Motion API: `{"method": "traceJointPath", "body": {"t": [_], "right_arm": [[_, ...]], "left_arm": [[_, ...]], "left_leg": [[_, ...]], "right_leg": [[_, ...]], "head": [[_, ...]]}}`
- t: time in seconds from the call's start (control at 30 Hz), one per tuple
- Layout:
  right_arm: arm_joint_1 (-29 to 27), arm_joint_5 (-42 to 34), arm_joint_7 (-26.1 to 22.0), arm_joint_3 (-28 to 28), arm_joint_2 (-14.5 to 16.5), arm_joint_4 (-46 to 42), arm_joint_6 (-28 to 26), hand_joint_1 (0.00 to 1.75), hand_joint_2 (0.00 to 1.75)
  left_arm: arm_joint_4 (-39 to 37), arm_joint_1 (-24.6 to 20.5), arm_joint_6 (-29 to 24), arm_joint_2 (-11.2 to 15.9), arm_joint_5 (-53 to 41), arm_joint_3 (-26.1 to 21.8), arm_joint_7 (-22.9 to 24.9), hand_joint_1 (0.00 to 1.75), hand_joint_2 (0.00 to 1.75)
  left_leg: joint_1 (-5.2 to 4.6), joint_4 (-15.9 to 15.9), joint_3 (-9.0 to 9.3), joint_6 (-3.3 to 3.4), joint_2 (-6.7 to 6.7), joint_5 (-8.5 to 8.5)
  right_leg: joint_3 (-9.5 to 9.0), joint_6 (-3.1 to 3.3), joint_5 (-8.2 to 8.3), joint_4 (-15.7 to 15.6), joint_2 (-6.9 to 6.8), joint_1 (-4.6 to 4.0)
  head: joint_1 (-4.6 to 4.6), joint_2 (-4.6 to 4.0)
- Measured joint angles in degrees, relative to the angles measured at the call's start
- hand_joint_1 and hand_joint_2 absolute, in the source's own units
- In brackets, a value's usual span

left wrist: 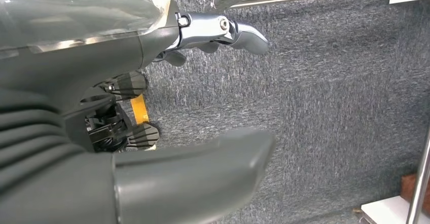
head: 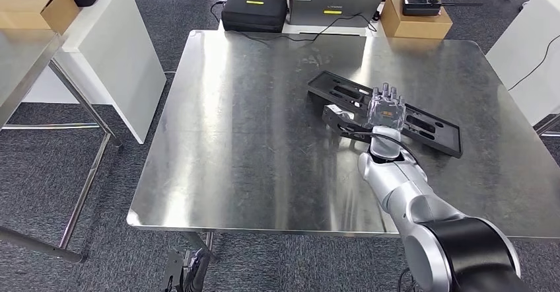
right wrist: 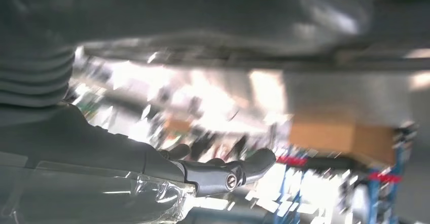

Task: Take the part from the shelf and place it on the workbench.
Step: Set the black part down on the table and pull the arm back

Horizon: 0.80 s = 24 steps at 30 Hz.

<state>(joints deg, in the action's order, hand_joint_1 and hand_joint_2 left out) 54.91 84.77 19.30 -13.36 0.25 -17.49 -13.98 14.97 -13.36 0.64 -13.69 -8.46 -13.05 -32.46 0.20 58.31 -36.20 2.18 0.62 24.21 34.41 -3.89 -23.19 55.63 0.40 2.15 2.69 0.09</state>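
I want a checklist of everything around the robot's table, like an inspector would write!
Surface: shiny steel workbench, some scuffs.
Job's things: long black part lies flat on the workbench, slanted.
Clutter: nothing seen on the workbench besides the part.
Hands: right hand over the part's middle; open, not holding it. Left hand hangs over grey carpet, fingers apart, holding nothing.
Cables: black cable trails onto the far edge.
Surroundings: black case, laptop, cardboard boxes behind; a person sits there.

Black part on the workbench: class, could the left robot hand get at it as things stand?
Probably not directly: the left robot hand hangs over carpet, while the black part lies on the workbench under the right robot hand.
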Motion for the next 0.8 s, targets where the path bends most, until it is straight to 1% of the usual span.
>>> {"method": "traceJointPath", "body": {"t": [0.07,0.1,0.2,0.23,0.3,0.37,0.4,0.47,0.53,0.6,0.63,0.7,0.8], "right_arm": [[-0.21,-3.04,-5.30,1.95,0.50,-0.33,-1.54,0.00,0.00],[-0.47,-4.80,-8.85,3.28,0.95,-0.88,-3.89,0.00,0.00],[-2.59,-12.51,-22.24,8.10,3.23,-5.17,-14.68,0.00,0.00],[-3.85,-15.64,-26.40,9.59,4.24,-7.50,-17.43,0.00,0.00],[-7.96,-23.69,-34.64,11.68,6.30,-13.89,-20.02,0.00,0.00],[-14.83,-34.48,-42.61,12.47,8.43,-23.59,-20.48,0.00,0.00],[-18.74,-39.30,-45.47,12.51,9.42,-28.78,-20.43,0.00,0.00],[-26.06,-45.67,-49.06,12.26,10.71,-37.54,-20.40,0.00,0.00],[-33.50,-51.04,-52.81,11.53,11.32,-45.77,-20.39,0.00,0.00],[-41.08,-54.73,-55.79,10.44,11.70,-53.46,-20.37,0.00,0.00],[-44.32,-55.58,-56.54,9.91,11.86,-56.60,-20.35,0.00,0.00],[-48.92,-56.24,-57.10,9.15,12.06,-61.43,-20.33,0.00,0.00],[-52.44,-57.00,-56.90,8.69,12.13,-66.08,-19.58,0.00,0.00]], "left_arm": [[0.00,0.00,-0.03,0.03,0.00,0.05,0.03,0.00,0.00],[0.00,0.01,-0.21,0.06,0.00,0.13,-0.02,0.00,0.00],[0.00,0.04,-1.37,0.15,0.00,0.55,-0.67,0.00,0.00],[0.00,0.07,-1.77,0.16,0.07,0.68,-0.97,0.00,0.00],[0.00,0.22,-2.35,0.16,0.54,0.84,-1.62,0.00,0.00],[0.00,0.54,-2.69,0.19,1.19,0.87,-2.30,0.00,0.00],[0.00,0.74,-2.82,0.23,1.42,0.86,-2.53,0.00,0.00],[0.00,1.09,-3.29,0.33,1.61,0.86,-2.67,0.00,0.00],[0.00,1.43,-3.93,0.51,1.68,0.84,-2.61,0.00,0.00],[0.00,1.82,-4.19,0.81,1.84,0.80,-2.59,0.00,0.00],[0.00,1.97,-4.19,0.99,1.92,0.78,-2.60,0.00,0.00],[0.00,2.15,-4.18,1.27,2.06,0.74,-2.61,0.00,0.00],[0.00,2.26,-4.44,1.51,2.54,0.70,-2.64,0.00,0.00]], "left_leg": [[0.00,0.00,-0.02,0.04,-0.03,-0.02],[0.01,0.00,-0.03,0.04,-0.05,-0.03],[0.07,-0.01,-0.02,0.04,-0.15,-0.03],[0.13,-0.01,-0.01,0.04,-0.16,-0.04],[0.32,-0.02,0.00,0.01,-0.10,-0.04],[0.45,-0.02,0.00,-0.02,0.02,-0.02],[0.47,-0.03,-0.01,-0.04,0.08,-0.01],[0.47,-0.04,-0.04,-0.09,0.14,0.03],[0.48,-0.05,-0.05,-0.15,0.18,0.12],[0.47,-0.07,-0.06,-0.20,0.22,0.25],[0.46,-0.07,-0.06,-0.21,0.21,0.31],[0.45,-0.07,-0.06,-0.24,0.13,0.37],[0.45,-0.07,-0.02,-0.23,0.00,0.37]], "right_leg": [[0.02,-0.10,0.06,0.01,0.00,-0.01],[0.05,-0.13,0.08,0.04,0.01,-0.03],[0.12,-0.15,0.09,0.10,0.05,-0.16],[0.13,-0.13,0.08,0.11,0.05,-0.22],[0.11,-0.12,0.01,0.11,-0.02,-0.36],[0.06,-0.14,-0.10,0.11,-0.18,-0.46],[0.05,-0.15,-0.14,0.11,-0.24,-0.48],[0.09,-0.10,-0.21,0.12,-0.29,-0.48],[0.10,-0.03,-0.31,0.12,-0.32,-0.48],[0.09,-0.04,-0.39,0.12,-0.32,-0.47],[0.10,-0.07,-0.41,0.12,-0.30,-0.47],[0.15,-0.08,-0.42,0.12,-0.24,-0.46],[0.24,-0.04,-0.45,0.10,-0.20,-0.46]], "head": [[0.00,0.00],[0.00,0.00],[0.02,-0.01],[0.03,-0.01],[0.01,0.00],[-0.01,-0.01],[0.00,-0.01],[0.01,-0.01],[-0.02,-0.01],[-0.01,-0.01],[-0.01,-0.01],[0.01,0.00],[-0.01,0.00]]}}
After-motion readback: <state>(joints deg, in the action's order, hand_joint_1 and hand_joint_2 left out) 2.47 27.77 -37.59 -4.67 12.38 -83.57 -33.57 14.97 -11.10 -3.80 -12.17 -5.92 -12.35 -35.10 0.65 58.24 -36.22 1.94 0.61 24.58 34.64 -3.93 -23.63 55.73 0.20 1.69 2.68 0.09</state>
